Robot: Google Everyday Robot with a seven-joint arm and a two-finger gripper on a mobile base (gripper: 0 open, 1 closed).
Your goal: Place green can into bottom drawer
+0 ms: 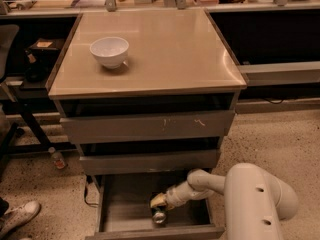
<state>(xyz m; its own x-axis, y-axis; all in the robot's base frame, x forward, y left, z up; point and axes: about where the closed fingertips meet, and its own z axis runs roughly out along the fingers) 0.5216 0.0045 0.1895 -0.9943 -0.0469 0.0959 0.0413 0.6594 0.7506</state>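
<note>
Gripper (159,202) low inside open bottom drawer (120,211). Green can (159,215) directly beneath it, possibly touching; grip state cannot be told.

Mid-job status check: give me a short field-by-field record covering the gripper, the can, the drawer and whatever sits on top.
gripper: low inside the open drawer, directly above the can
green can: inside the drawer, near its front panel; gripped or released, cannot tell
bottom drawer: pulled open
upper drawers: both closed
cabinet top: white bowl on its left side
</note>
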